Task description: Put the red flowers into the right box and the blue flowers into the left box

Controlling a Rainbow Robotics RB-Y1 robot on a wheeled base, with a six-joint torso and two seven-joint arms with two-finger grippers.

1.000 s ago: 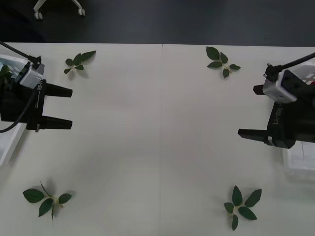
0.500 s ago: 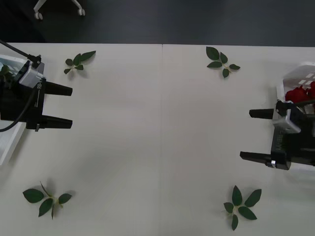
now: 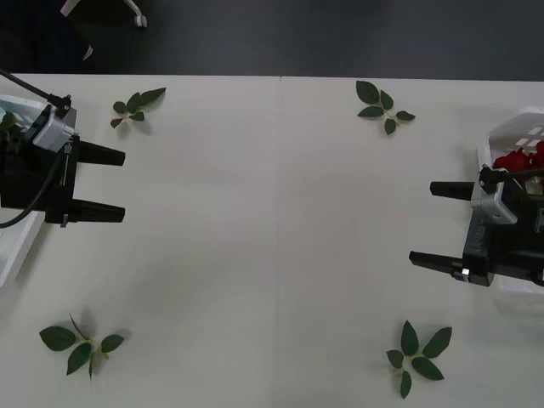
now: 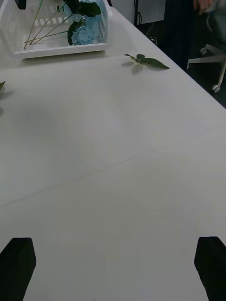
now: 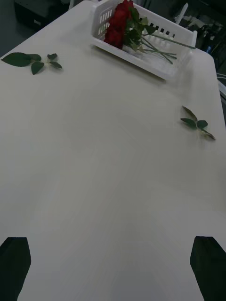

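Two white slotted baskets are observed on the white table (image 3: 272,238), one at each side edge. The right box (image 3: 508,134) sits at the table's right edge; the red flowers (image 3: 518,159) are seen in it as a cluster of deep-red blooms. In the left wrist view the right box (image 5: 155,35) is seen to hold the red flowers (image 5: 118,21) bunched at one end, with thin green stems running along the basket's long axis toward its opposite end, one stem tip reaching the rim. An exact count of roses cannot be made; several blooms are packed together.

The left box (image 3: 10,246) is placed at the table's left edge, largely covered by the arm. In the right wrist view the left box (image 4: 56,28) is seen to hold the blue flowers (image 4: 87,30), pale-blue heads with big dark leaves gathered at one end, and pale stems laid slanting across the basket toward the other end. The heads cannot be counted apart.

Four loose leaf sprigs are counted on the table, one near each corner: far left (image 3: 136,106), far right (image 3: 381,105), near left (image 3: 78,344), near right (image 3: 416,357).

The left gripper (image 3: 115,184) is held at the left edge, fingers spread wide, nothing between them. The right gripper (image 3: 429,223) is held at the right edge beside the right box, likewise wide apart and empty.
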